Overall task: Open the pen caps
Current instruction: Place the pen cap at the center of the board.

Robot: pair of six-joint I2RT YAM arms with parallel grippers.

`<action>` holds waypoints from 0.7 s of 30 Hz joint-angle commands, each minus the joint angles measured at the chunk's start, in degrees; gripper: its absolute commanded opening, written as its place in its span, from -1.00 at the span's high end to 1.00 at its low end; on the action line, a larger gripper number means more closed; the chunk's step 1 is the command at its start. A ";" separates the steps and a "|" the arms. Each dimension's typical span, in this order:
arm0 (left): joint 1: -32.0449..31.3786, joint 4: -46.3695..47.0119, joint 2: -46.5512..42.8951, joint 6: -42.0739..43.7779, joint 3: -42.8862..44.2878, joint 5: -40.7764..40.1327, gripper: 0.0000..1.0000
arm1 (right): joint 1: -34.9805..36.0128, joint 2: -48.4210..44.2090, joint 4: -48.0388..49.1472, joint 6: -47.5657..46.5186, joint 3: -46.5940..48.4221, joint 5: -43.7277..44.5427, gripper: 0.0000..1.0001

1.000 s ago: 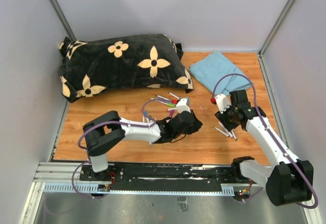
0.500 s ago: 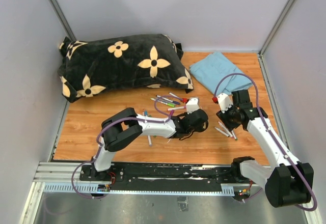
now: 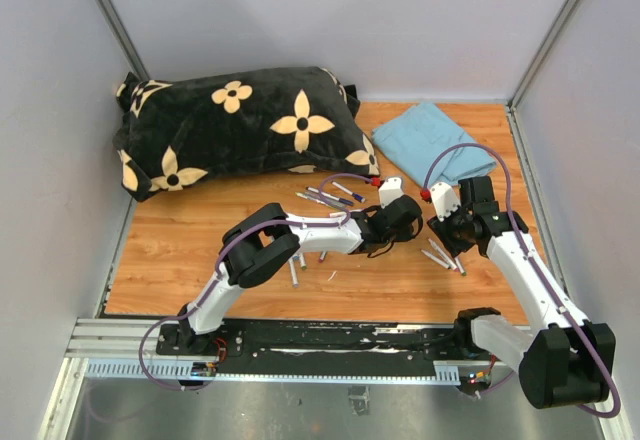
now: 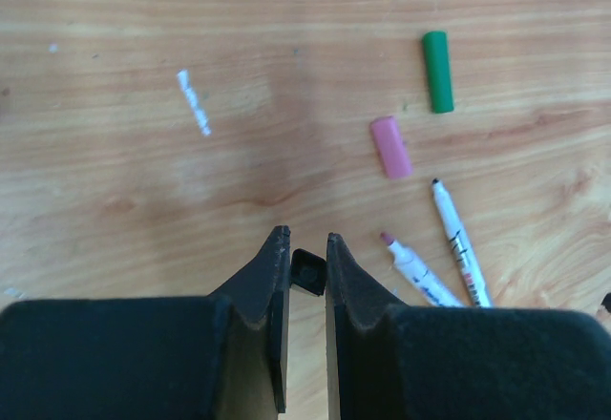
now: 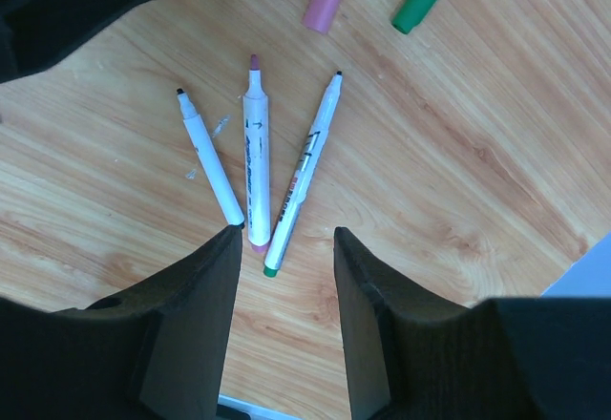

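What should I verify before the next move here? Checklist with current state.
1. Grip: left gripper is shut on the black cap, pinched at the very tips: ok.
2. Free hand: right gripper is open with nothing between its fingers: ok.
3. Done work: the three pens below the right gripper show bare tips, caps off: ok.
4. Loose caps: pink cap and green cap lie on the table, apart from each other and from the pens: ok.
5. Remaining work: whether the pen cluster near the pillow is capped is too small to see: cannot tell.
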 commanded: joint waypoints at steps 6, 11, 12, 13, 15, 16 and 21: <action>0.74 -1.62 4.12 -0.79 5.49 2.98 0.71 | -2.50 -1.85 0.06 0.81 1.38 -0.49 0.09; 1.08 -1.20 3.04 -0.07 5.58 3.66 0.48 | -2.78 -2.05 0.01 0.72 1.29 -0.88 0.09; 1.11 -1.10 2.53 0.37 5.46 3.81 0.48 | -2.86 -2.05 -0.01 0.72 1.25 -1.02 0.09; 1.10 -0.97 1.76 0.65 5.30 3.78 0.46 | -2.95 -2.12 0.00 0.72 1.30 -1.11 0.09; 1.12 0.23 -0.14 1.36 4.11 4.05 0.34 | -2.96 -2.26 -0.02 0.64 1.27 -1.30 0.09; 1.12 0.95 -1.20 1.68 3.30 4.07 0.27 | -3.01 -2.23 -0.05 0.63 1.24 -1.35 0.09; 1.16 2.64 -5.48 3.50 0.09 3.69 0.11 | -2.96 -2.39 -0.06 0.63 1.32 -1.48 0.09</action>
